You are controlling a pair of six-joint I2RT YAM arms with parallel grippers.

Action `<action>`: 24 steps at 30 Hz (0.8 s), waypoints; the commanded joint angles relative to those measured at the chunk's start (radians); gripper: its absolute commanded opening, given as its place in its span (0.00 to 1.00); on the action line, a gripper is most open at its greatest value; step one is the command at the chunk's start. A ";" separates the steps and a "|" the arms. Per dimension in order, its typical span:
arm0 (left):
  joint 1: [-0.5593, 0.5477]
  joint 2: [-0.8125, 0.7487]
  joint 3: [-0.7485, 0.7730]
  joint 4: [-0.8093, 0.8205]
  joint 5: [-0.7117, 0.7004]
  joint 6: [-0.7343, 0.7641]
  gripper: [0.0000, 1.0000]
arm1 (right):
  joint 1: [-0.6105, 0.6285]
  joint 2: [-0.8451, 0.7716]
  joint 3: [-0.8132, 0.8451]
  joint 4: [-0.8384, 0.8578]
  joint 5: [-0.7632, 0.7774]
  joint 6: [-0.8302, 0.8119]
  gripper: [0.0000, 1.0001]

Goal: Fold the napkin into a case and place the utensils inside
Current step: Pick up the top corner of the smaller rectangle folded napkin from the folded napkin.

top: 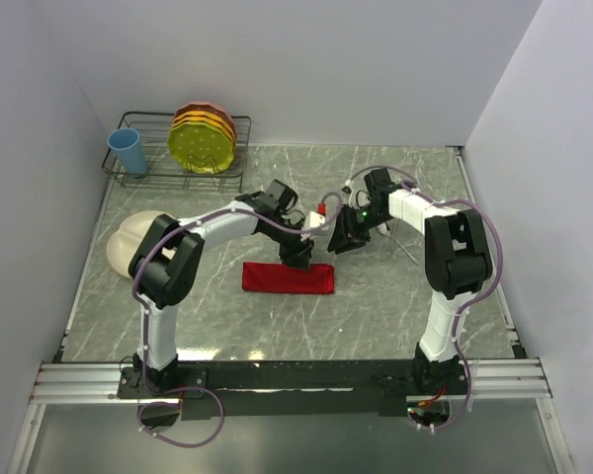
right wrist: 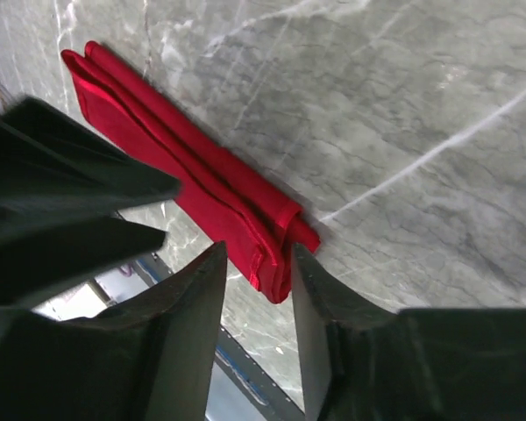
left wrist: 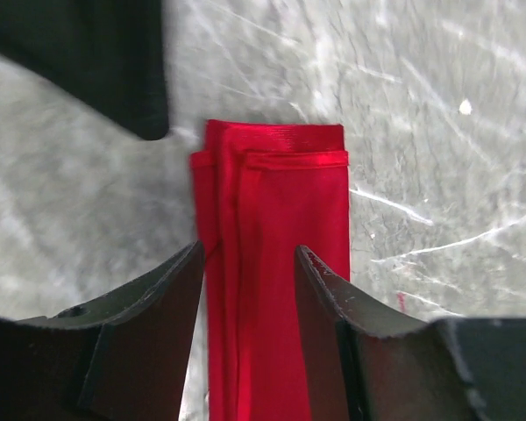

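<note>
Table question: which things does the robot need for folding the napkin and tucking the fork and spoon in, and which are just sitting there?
For the job:
- red napkin, already folded into a strip
- thin silver utensils, too small to tell apart

Just lying about:
- blue cup
- wire rack
- yellow and orange plates in the rack
- cream plate

The napkin (top: 288, 278) lies as a folded strip at the middle of the worktop (top: 376, 316), the left pincer (top: 296, 259) over its far edge and the right pincer (top: 342, 243) behind its right end. A rack (top: 158, 163) stands far left, with a plate (top: 127, 242) before it.
</note>
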 commanded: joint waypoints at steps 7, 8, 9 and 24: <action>-0.071 0.079 0.091 -0.033 -0.052 0.142 0.50 | -0.032 -0.001 -0.055 -0.011 0.013 0.044 0.38; -0.072 0.087 0.098 -0.029 -0.055 0.138 0.50 | -0.037 -0.004 -0.053 -0.016 0.013 0.041 0.38; -0.077 0.094 0.103 -0.030 -0.059 0.138 0.50 | -0.038 -0.003 -0.053 -0.016 0.013 0.039 0.38; -0.097 0.125 0.155 -0.085 -0.037 0.149 0.29 | -0.046 0.011 -0.038 -0.032 0.010 0.010 0.38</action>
